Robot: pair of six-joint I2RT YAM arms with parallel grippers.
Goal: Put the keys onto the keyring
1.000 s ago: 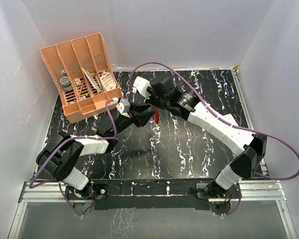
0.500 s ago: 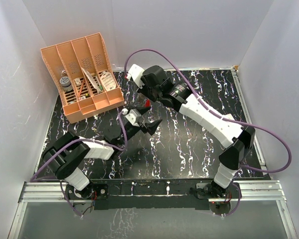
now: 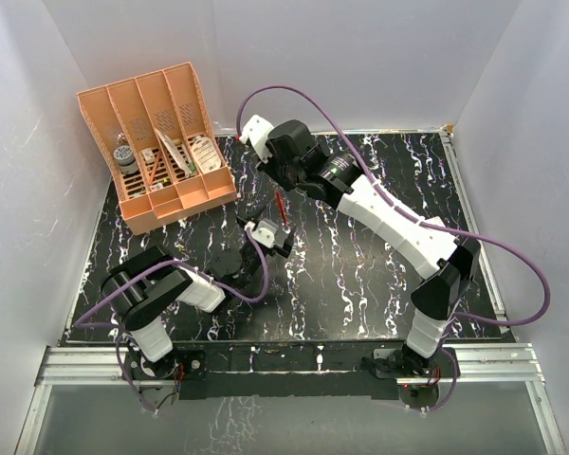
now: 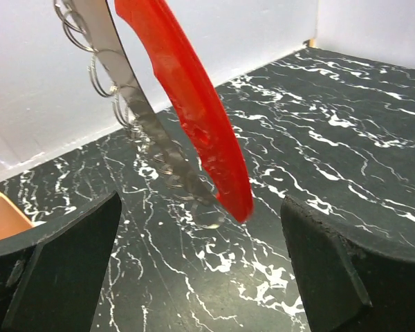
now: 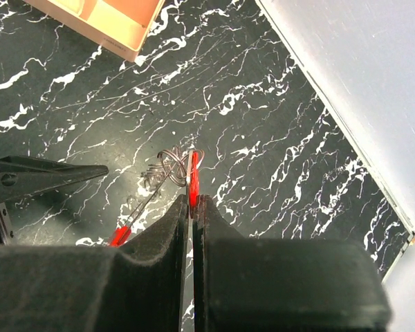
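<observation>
The keyring (image 3: 281,206) hung upright in the air over the middle of the table (image 3: 360,284), clear of the surface, pinched at its top end by the right gripper (image 3: 278,183). In the right wrist view that gripper (image 5: 192,199) had its jaws pressed together on the red rim (image 5: 193,173), with almost no gap between them, and a tangle of thin wire rings (image 5: 171,163) sat just beside the grip. From the left wrist the keyring (image 4: 197,117) showed as a red curved rim on one side and a pale metal strip (image 4: 135,104) carrying small wire rings on the other, slanting down to a lower tip. That tip hung between the fingers (image 4: 62,270) of the left gripper (image 4: 200,228), which stood wide apart and held nothing. In the overhead view the left gripper (image 3: 275,237) sat just below the keyring. An orange file rack (image 3: 175,194) stood at the far left corner of the table, well apart from both grippers.
</observation>
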